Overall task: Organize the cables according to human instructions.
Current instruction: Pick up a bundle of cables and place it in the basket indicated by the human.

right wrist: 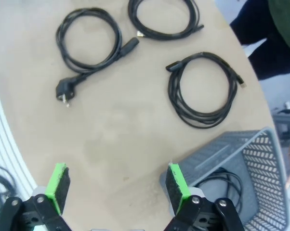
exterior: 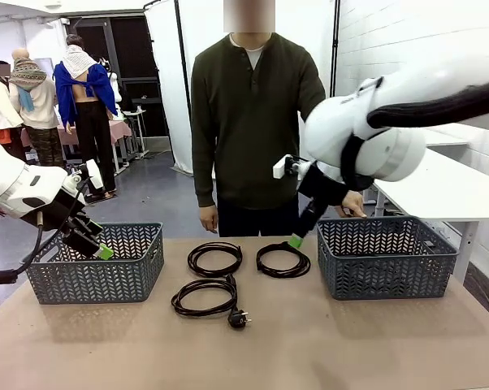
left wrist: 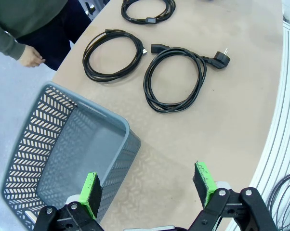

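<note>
Right gripper (right wrist: 116,179) wide open, empty, over tan table (right wrist: 111,125), grey floor (right wrist: 284,86) beyond; three cables (right wrist: 203,91) ahead of it, fourth in basket (right wrist: 260,144) beside.

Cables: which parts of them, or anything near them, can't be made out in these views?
Coiled cable in the right basket: right wrist view, partly behind the basket wall; plugs hidden.
Topmost cable: left wrist view, cut by the top edge.
Person's left forearm: front view, mostly behind the right arm.
</note>
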Controlling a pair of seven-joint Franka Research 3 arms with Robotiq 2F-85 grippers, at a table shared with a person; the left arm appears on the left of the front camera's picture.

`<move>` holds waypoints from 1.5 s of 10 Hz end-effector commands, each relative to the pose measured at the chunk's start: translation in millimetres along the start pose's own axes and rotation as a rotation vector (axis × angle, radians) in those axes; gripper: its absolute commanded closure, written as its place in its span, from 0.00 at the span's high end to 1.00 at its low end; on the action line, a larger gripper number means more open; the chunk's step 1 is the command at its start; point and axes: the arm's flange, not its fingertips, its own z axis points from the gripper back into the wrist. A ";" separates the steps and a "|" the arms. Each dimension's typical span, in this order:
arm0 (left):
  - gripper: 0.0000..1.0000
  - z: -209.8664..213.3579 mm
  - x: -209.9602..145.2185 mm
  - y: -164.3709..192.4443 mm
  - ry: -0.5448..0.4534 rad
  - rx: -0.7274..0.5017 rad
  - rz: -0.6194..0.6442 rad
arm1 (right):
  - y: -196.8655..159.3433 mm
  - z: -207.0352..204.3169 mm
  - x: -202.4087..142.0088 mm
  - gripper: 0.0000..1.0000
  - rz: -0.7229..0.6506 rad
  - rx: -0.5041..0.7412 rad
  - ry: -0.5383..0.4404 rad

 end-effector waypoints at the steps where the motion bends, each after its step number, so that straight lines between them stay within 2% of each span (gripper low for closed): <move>1: 1.00 -0.3 -4.2 -1.1 -0.006 -0.007 0.008 | -13.3 -11.2 34.1 1.00 -0.136 0.003 0.073; 3: 1.00 -0.3 -4.2 -1.1 -0.006 -0.007 0.008 | -25.4 -30.6 59.8 1.00 -0.236 -0.047 0.099; 7: 1.00 -0.3 -4.2 -1.1 -0.006 -0.007 0.008 | -48.0 -76.2 84.5 1.00 -0.358 -0.061 0.131; 9: 1.00 -0.3 -4.2 -1.1 -0.006 -0.007 0.008 | -49.3 -90.9 84.5 1.00 -0.379 -0.079 0.151; 10: 1.00 -0.3 -4.2 -1.1 -0.006 -0.007 0.008 | -46.4 -82.7 72.6 1.00 -0.349 -0.038 0.121; 15: 1.00 -0.3 -4.2 -1.1 -0.006 -0.007 0.008 | -46.4 -82.7 72.6 1.00 -0.349 -0.038 0.121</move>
